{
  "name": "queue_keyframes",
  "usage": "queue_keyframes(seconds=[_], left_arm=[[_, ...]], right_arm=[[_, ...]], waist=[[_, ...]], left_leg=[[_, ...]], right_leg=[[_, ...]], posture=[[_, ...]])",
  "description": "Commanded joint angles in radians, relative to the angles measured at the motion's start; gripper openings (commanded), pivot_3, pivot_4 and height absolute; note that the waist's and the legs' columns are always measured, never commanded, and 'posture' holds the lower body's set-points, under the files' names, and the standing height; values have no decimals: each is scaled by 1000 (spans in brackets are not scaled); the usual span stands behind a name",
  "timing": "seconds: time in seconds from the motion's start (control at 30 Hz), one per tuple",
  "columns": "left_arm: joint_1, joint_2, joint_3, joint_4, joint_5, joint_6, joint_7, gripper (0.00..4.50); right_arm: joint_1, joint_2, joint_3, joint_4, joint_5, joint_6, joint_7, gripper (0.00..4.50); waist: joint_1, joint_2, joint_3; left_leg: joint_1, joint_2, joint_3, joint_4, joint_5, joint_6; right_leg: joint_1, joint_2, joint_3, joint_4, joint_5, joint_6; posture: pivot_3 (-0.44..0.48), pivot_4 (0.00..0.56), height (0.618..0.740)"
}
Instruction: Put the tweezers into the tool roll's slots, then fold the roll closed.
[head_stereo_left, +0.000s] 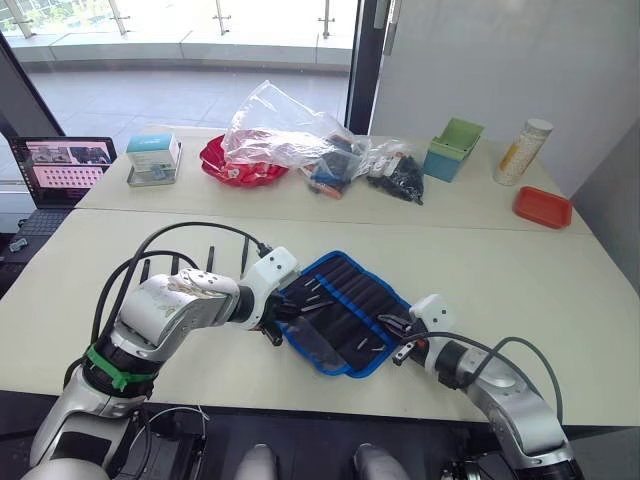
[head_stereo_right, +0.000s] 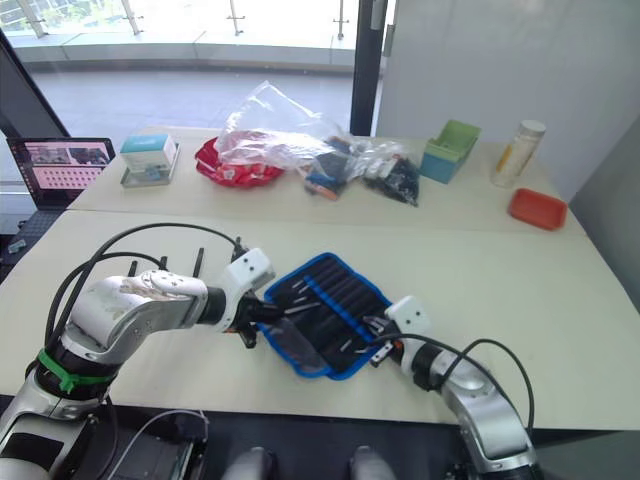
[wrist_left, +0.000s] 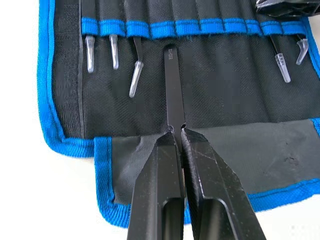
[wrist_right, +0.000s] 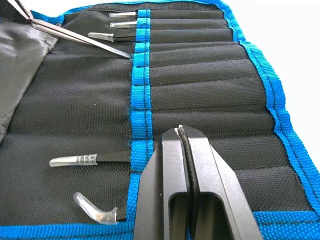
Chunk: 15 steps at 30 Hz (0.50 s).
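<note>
Roll (head_stereo_left: 345, 312) lies open and flat on the near bench (head_stereo_left: 560, 290), long axis running diagonally from the robot's far left to near right, blue edging all round.

Left wrist view: left pincer (wrist_left: 178, 131) is clenched on one black tweezer (wrist_left: 173, 85). The tweezer's long axis runs straight out from the fingertips toward the blue slot band (wrist_left: 200, 27); its far end lies just short of an empty slot, not inside it. This view also resolves clear tip caps on three seated tweezers (wrist_left: 112, 47) to one side of the held one and two (wrist_left: 290, 57) to the other, handles hidden in the slots, capped tips pointing back toward the pincer.

Right wrist view: right pincer (wrist_right: 180, 132) is clenched with nothing between the fingers, and sits over the roll at the slot band. Two capped tweezers (wrist_right: 85, 160) sit in the slots nearest it, one with a curved tip. The held tweezer shows at the far end of the roll, beside three more seated ones.

Eye views give the wider layout that the wrist views lack: left pincer at the roll's left end, right pincer (head_stereo_left: 403, 345) at its near right corner. On the far bench: a crumpled clear bag (head_stereo_left: 285, 130) over a red dish (head_stereo_left: 235, 165), a green box (head_stereo_left: 455, 148), a bottle (head_stereo_left: 522, 150), a red tray (head_stereo_left: 542, 206), a small carton (head_stereo_left: 153, 158). A laptop (head_stereo_left: 65, 170) stands at far left.
</note>
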Motion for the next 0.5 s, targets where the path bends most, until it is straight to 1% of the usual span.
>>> queue_keyframes(seconds=[0.03,0.17,0.27,0.4,0.5], left_arm=[[-19,-31,-20,32,18,-6,-5,0],[-25,-67,-32,94,38,-29,-21,0],[-33,-110,-57,173,75,-105,-37,0],[-39,-122,-86,208,110,-164,-72,0],[-70,-155,-118,284,156,-232,-90,0]], right_arm=[[15,3,-1,-27,5,32,-6,7],[34,0,-8,-36,12,60,-12,7],[62,-10,7,-51,8,68,0,7],[76,-16,19,-57,-2,68,1,7],[93,-6,23,-60,-3,81,-15,7]], waist=[[1,0,0],[13,0,0],[23,0,0],[22,0,0],[23,0,0]], left_leg=[[0,0,0,0,0,0],[0,-1,-1,1,0,0],[0,-2,-2,2,0,0],[-2,-5,-4,4,0,0],[-2,-6,-6,4,0,0]], right_leg=[[0,0,0,0,0,0],[1,0,0,0,0,0],[2,-1,0,0,0,1],[2,-3,1,0,-1,3],[2,-2,0,0,-1,3]], posture=[[0,150,723],[0,150,723],[0,150,723],[0,150,723],[0,150,723]])
